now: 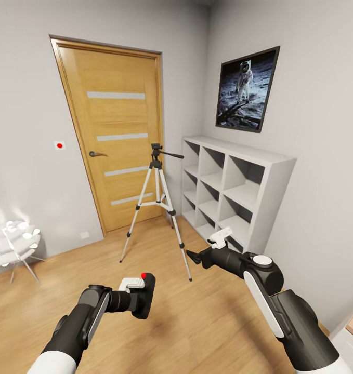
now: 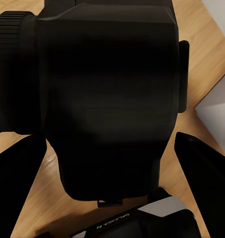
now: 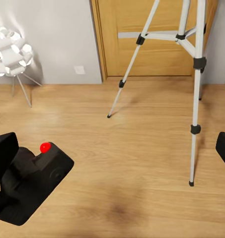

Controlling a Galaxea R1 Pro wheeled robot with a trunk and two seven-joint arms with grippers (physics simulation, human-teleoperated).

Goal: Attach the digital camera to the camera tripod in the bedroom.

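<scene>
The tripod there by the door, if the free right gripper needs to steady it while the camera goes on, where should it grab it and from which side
Probably the black neck of the camera tripod, just under its head. The right gripper could come in from the shelf side: there the three spreading legs meet in one narrow upright post. The pan handle sticks out that way, so stay below it.

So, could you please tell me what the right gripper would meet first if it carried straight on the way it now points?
Probably bare wood floor. The right gripper, jaws open, aims forward and downward between the camera tripod and the digital camera held by the left gripper. The tripod's near leg stands close beside that line, though depth is unclear.
</scene>
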